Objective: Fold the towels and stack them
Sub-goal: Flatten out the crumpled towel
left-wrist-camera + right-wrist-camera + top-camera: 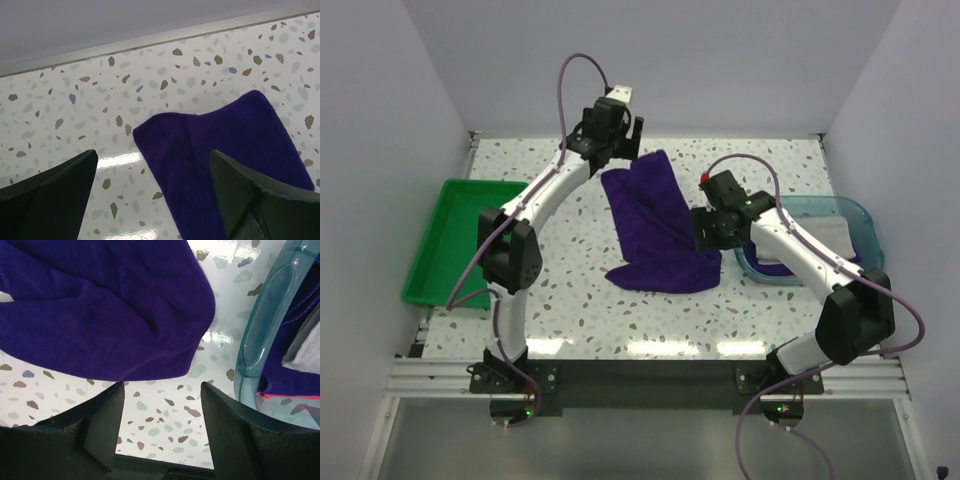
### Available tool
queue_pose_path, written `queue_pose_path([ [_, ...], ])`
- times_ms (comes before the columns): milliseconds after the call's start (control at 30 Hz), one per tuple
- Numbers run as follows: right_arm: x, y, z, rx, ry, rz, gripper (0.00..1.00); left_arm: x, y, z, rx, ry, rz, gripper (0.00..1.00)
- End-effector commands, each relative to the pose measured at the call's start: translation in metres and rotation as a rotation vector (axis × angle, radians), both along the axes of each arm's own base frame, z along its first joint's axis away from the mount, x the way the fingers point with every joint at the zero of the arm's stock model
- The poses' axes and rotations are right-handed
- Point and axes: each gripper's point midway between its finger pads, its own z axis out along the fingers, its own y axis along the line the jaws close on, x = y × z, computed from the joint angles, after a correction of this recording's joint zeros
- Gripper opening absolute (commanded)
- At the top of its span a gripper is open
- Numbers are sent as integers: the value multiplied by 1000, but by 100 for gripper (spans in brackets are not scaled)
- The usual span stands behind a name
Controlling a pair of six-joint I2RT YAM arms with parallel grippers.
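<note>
Top view: purple towel point(655, 225) lies flat-ish on the table point(570, 300), about centre. It runs from near the far edge down toward the middle, is loosely doubled over and rumpled, and its wider end is nearer the arms. Left gripper point(625, 150) is over the towel's far end, toward the far edge. Its fingers are spread and I see no cloth in them. Right gripper point(708, 238) sits just beside the towel's right side, between the towel and the teal tray point(855, 212). From this angle I can't tell whether it touches the cloth. The tray is at the right edge and holds a grey-white towel point(825, 235), with a second purple towel point(775, 268) at its near-left corner. Green bin point(450, 240) is at the left edge, well apart from the towel.

Left wrist: left gripper point(152, 165) has its jaws wide apart and nothing clamped. The purple towel's point(220, 160) rounded far end lies on the table point(75, 100) below, between the fingers and closer to the right finger point(255, 200). A fold ridge runs along it. The table's far rim crosses the top.

Right wrist: right gripper point(162, 405) has its jaws apart with only bare table point(165, 425) between the tips. The purple towel's point(100, 315) bulged edge sits just beyond the fingertips and isn't held. The teal tray's point(265, 320) wall is to the right, near the towel but with a strip of table between them. Inside it are the second purple towel point(295, 380), the grey-white towel point(305, 352) on top, and a thin pink towel point(285, 396) edge underneath.
</note>
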Motion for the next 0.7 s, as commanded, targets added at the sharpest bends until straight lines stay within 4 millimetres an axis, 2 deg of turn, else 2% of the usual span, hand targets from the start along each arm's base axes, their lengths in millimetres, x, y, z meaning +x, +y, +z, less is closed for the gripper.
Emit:
queue_pose_path([
  [0,15,16,26,39,-113,21,66,-4,27,15,-22,-67,113,100],
  [33,12,22,28,48,-114,52,67,-7,32,12,-31,-60,123,100],
  [67,9,28,27,59,-108,81,67,-12,36,-2,-43,-31,133,100],
  [133,6,37,26,84,-110,123,67,-14,46,-10,-78,1,140,99],
  [200,5,52,31,144,-133,187,65,-20,49,-34,-101,80,133,94],
  [267,-4,71,28,199,-112,268,63,-29,48,-57,-98,143,123,89],
  [333,-12,87,22,221,-84,330,61,-37,38,-76,-133,191,88,84],
  [367,-15,93,13,209,-56,372,59,-41,36,-89,-141,213,79,82],
  [400,-20,99,9,203,-44,404,58,-44,31,-101,-155,241,59,76],
  [433,-28,112,8,198,-38,461,58,-46,28,-108,-170,258,55,74],
  [500,-36,126,-6,172,-12,539,57,-50,21,-127,-185,296,32,71],
  [533,-45,137,-9,167,-7,584,57,-51,19,-133,-187,309,27,70],
  [667,-49,161,-25,151,-16,670,57,-54,6,-149,-204,342,-12,61],
])
